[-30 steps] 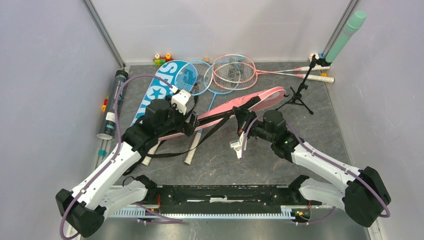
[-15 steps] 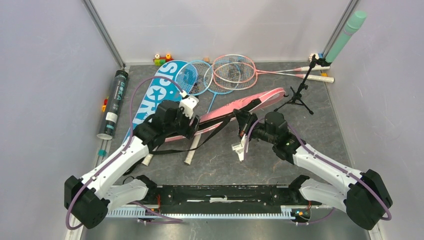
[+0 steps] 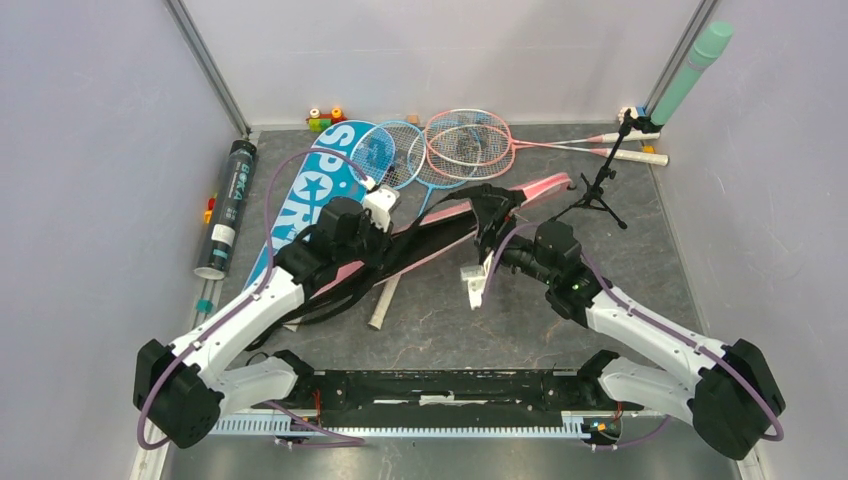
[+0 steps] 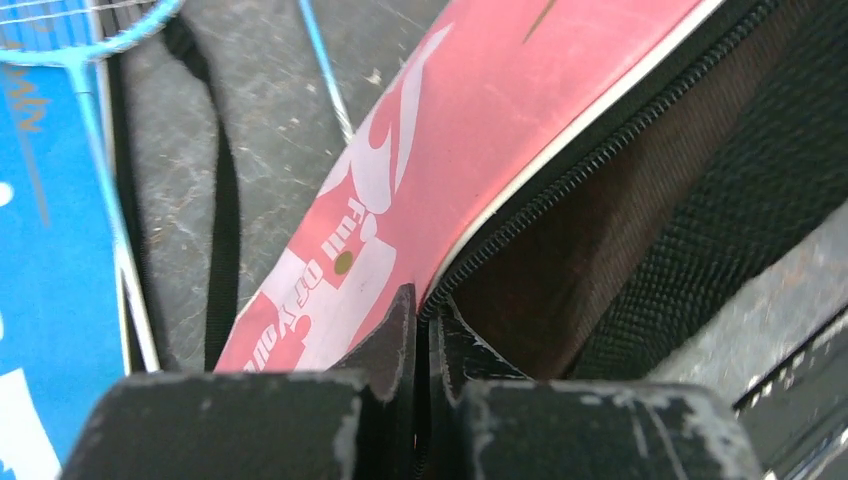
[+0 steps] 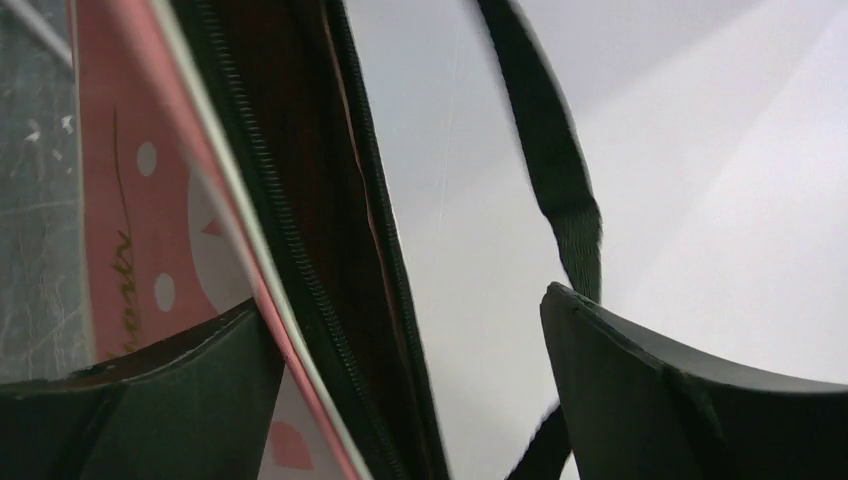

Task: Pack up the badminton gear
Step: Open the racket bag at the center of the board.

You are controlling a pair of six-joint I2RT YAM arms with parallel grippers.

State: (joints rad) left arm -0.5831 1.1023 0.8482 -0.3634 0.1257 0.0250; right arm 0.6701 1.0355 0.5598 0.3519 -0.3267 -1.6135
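The pink racket bag (image 3: 545, 186) lies slanted across the mat, its zip open and the dark lining showing. My left gripper (image 3: 395, 243) is shut on the bag's zipper edge (image 4: 470, 250), fingers (image 4: 395, 330) pressed together. My right gripper (image 3: 492, 222) stands open around the bag's other end; the pink bag (image 5: 110, 200) and its zipper pass close to the left finger (image 5: 200, 370), untouched by the right one. The blue bag (image 3: 310, 190), blue rackets (image 3: 400, 150), pink rackets (image 3: 465, 140) and dark tube (image 3: 228, 205) lie at the back and left.
A black tripod stand (image 3: 600, 185) is just right of the bag's far tip. Toy blocks (image 3: 325, 118) sit by the back wall and a green cylinder (image 3: 690, 75) leans in the right corner. The bag's black strap (image 3: 335, 305) trails over a white racket handle (image 3: 383, 308).
My left gripper has moved in and shut on the pink bag's zipper edge. My right gripper has let go and opened. The bag now gapes, showing its dark inside.
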